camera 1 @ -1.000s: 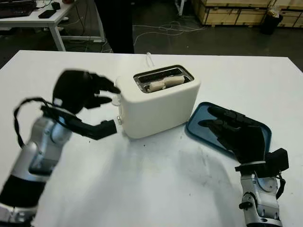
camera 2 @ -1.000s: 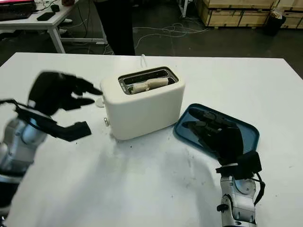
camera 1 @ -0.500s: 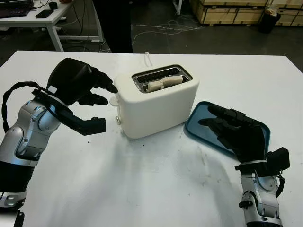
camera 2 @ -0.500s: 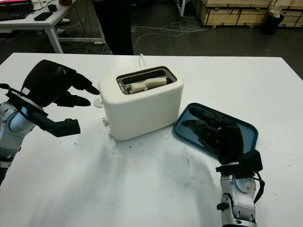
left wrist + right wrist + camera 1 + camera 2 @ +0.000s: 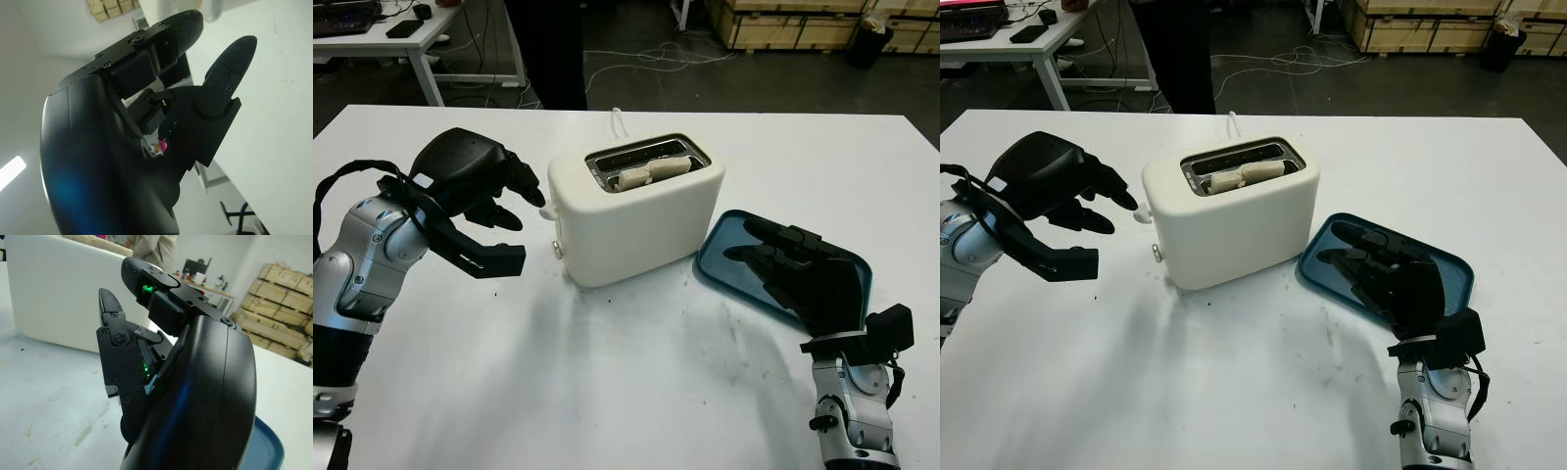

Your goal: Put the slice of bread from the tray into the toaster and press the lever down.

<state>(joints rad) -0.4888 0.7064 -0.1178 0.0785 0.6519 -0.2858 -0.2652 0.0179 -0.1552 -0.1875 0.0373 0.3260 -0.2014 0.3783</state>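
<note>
A white toaster stands mid-table with a slice of bread sitting in its near slot, its top showing. The toaster's small white lever knob sticks out of its left end. My left hand is open just left of that end, fingertips close to the knob, holding nothing; its black fingers hang over the white tabletop. A blue tray lies right of the toaster. My right hand hovers open over the tray, and its fingers face the toaster's side.
The white table reaches to the front edge. A white cable runs off behind the toaster. A person stands past the far edge. A desk is at back left and wooden pallets at back right.
My left hand has drawn back left and a little lower from the toaster's end. The bread, the toaster and my right hand are unchanged.
</note>
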